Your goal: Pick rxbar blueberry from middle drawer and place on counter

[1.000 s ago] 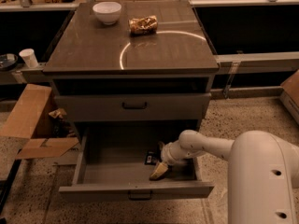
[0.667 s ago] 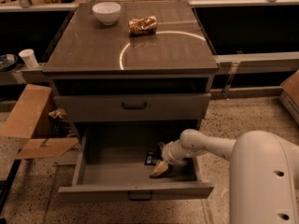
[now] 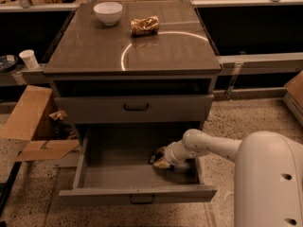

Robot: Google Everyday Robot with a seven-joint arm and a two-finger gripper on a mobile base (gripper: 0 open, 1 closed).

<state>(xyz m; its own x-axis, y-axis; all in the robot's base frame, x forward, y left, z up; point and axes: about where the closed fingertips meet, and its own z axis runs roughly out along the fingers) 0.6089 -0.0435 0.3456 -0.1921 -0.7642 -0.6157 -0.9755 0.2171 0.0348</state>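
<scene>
The middle drawer point(image 3: 94, 174) is pulled open at the bottom of the cabinet. The rxbar blueberry point(image 3: 154, 157), a small dark bar, lies on the drawer floor right of centre. My gripper point(image 3: 162, 163) reaches in from the right and sits low inside the drawer, right against the bar's near right side. I cannot tell whether it touches or holds the bar. The counter point(image 3: 90, 51) is the glossy grey-brown cabinet top with a pale ring of glare.
A white bowl point(image 3: 108, 12) and a crinkly golden-brown snack packet point(image 3: 144, 25) sit at the back of the counter. The drawer above point(image 3: 136, 108) is closed. Cardboard pieces point(image 3: 28, 115) lie on the floor at left, with a paper cup point(image 3: 29, 59) on a ledge. My arm's white body point(image 3: 265, 178) fills the lower right.
My gripper has stayed in place in the drawer and is closing at the dark bar. The bar has shifted a little; the drawer has not moved.
</scene>
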